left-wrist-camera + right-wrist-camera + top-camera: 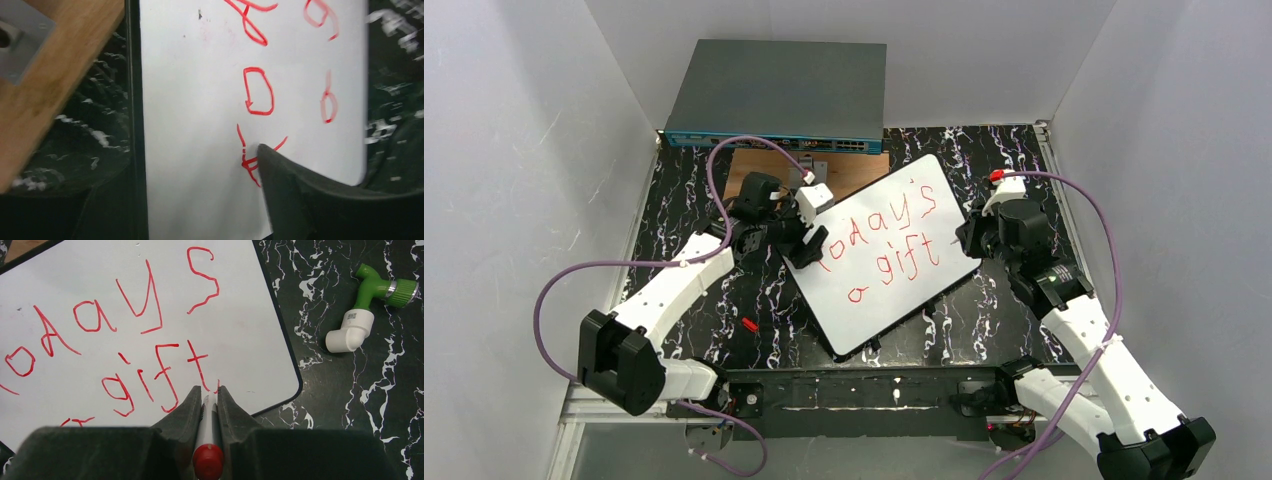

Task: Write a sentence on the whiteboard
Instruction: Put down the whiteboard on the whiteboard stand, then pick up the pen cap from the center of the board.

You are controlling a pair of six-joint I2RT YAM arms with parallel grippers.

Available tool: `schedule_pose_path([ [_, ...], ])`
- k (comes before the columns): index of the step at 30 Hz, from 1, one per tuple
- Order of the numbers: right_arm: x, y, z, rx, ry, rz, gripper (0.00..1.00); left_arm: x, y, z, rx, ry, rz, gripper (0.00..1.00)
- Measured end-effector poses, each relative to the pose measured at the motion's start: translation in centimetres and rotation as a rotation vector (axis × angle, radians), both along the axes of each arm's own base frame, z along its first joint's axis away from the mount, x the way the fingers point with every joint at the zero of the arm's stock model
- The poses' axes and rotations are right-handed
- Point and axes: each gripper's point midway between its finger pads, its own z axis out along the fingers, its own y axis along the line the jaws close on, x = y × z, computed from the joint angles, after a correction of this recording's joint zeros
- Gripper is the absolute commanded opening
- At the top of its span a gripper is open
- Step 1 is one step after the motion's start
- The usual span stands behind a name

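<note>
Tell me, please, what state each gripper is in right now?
Left gripper: open, over the whiteboard's edge, holding nothing.
Right gripper: closed on the marker.

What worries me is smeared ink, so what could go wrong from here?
A finger of the left gripper lies over the first red letter on the whiteboard; sliding away could smear it.
The right gripper holds the marker near the board's edge beside "gift"; another stroke might run off.
The left jaws stand open, so the board may shift under the marker.
</note>
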Motion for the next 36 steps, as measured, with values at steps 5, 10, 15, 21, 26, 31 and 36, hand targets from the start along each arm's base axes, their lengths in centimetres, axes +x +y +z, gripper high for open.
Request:
schedule_pose_path([
  [5, 0.1, 0.0, -0.1, -0.001, 0.003, 0.000, 0.01, 0.6, 0.9, -1.0, 0.092, -0.042, -0.023, 0.98],
  [10, 0.1, 0.0, 0.0, 0.000, 0.001, 0.000, 0.01, 0.9, 1.2, -1.3, 0.126, -0.063, -0.039, 0.98],
  [15, 0.2, 0.1, 0.0, 0.001, -0.003, 0.000, 0.01, 0.9, 1.3, -1.3, 0.131, -0.070, -0.041, 0.98],
  [21, 0.2, 0.0, 0.0, 0.000, -0.004, -0.002, 0.01, 0.5, 1.7, -0.8, 0.139, -0.071, -0.035, 0.98],
  [26, 0.2, 0.0, 0.1, 0.002, -0.007, -0.004, 0.01, -0.1, 2.4, 1.5, 0.131, -0.112, -0.020, 0.98],
  [31, 0.3, 0.1, 0.2, 0.004, -0.011, -0.003, 0.01, -1.2, 3.1, 4.9, 0.088, -0.194, -0.001, 0.98],
  [36, 0.4, 0.1, 0.3, 0.010, -0.015, -0.005, 0.01, -1.9, 3.8, 6.4, 0.076, -0.231, 0.020, 0.98],
])
